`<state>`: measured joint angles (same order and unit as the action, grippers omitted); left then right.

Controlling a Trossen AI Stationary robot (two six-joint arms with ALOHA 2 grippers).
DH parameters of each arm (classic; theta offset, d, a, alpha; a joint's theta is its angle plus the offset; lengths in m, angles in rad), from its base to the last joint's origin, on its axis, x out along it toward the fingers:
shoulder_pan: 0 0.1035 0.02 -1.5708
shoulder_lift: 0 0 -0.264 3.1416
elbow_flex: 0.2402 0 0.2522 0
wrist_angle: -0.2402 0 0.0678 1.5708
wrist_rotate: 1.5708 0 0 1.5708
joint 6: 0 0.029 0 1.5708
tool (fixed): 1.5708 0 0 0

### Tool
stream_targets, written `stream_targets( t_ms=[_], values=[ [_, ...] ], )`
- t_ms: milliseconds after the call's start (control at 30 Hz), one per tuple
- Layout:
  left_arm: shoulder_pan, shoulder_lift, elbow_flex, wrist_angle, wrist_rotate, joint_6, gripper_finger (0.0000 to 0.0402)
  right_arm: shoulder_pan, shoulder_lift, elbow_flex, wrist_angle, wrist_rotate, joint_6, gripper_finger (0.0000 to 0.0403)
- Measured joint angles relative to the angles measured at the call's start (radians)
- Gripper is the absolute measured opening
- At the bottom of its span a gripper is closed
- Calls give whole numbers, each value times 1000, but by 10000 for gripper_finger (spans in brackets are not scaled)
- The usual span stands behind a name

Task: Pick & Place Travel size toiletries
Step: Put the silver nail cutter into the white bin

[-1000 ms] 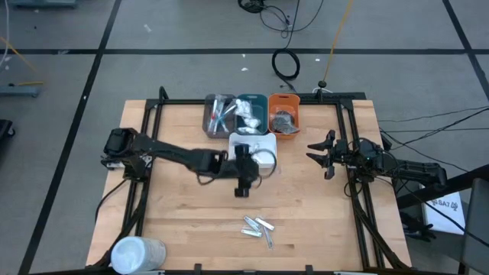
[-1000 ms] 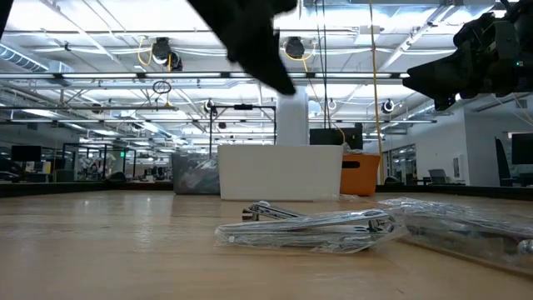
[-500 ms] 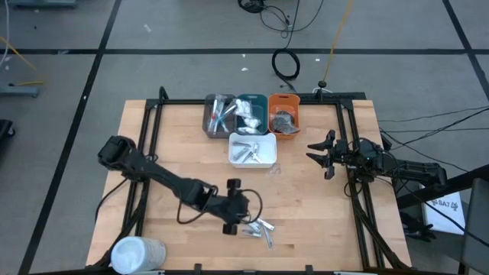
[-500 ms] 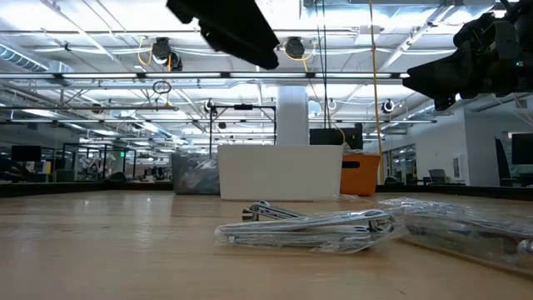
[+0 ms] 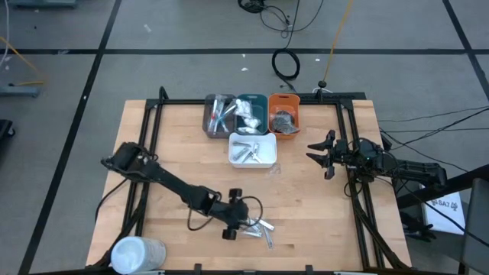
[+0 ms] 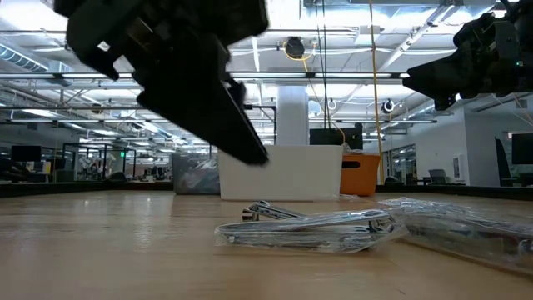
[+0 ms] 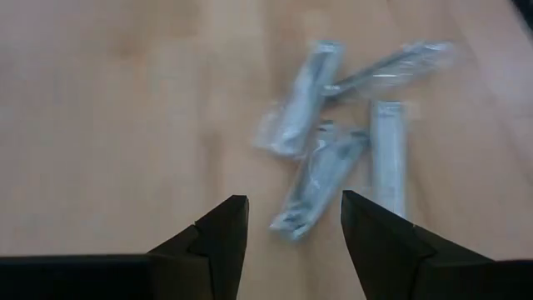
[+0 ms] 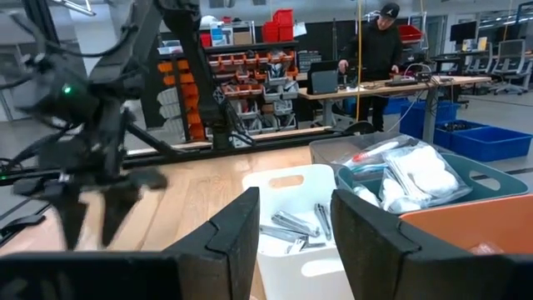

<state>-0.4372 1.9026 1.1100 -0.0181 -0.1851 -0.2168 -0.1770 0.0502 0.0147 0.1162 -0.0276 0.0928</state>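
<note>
We look down on the wooden table and see the left tool reaching out low over its near part, right beside a small cluster of clear-wrapped toiletries. From the left wrist camera its two dark fingers stand apart with nothing between them, and the wrapped packets lie loose on the wood just ahead, one pointing into the gap. We count about four slim wrapped pieces there, some crossing each other. From table height the same pile rests flat on the boards, with the left arm dark above it.

The right tool waits well apart, at the right edge of the table, near the trays. Its fingers are parted and hold nothing.

At the far side of the table we see a white tray with several silvery wrapped items in it, and behind it, in a row, a grey tray, a teal tray and an orange tray, each with contents. A big white cylinder stands at the table's near left corner.

In the room beyond, a person stands at a desk.
</note>
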Motion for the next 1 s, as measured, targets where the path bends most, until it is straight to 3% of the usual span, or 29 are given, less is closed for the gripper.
stream_targets(
  t_ms=[167, 567, 1000],
  values=[
    [10, 90, 86, -32, 77, 75, 186, 0, 4, 0, 6, 0, 0, 141],
    [55, 171, 107, -48, 153, 86, 186, 0, 11, 0, 4, 0, 0, 141],
    [57, 178, 106, -52, 156, 104, 186, 0, 11, 0, 7, 0, 0, 141]
  ],
)
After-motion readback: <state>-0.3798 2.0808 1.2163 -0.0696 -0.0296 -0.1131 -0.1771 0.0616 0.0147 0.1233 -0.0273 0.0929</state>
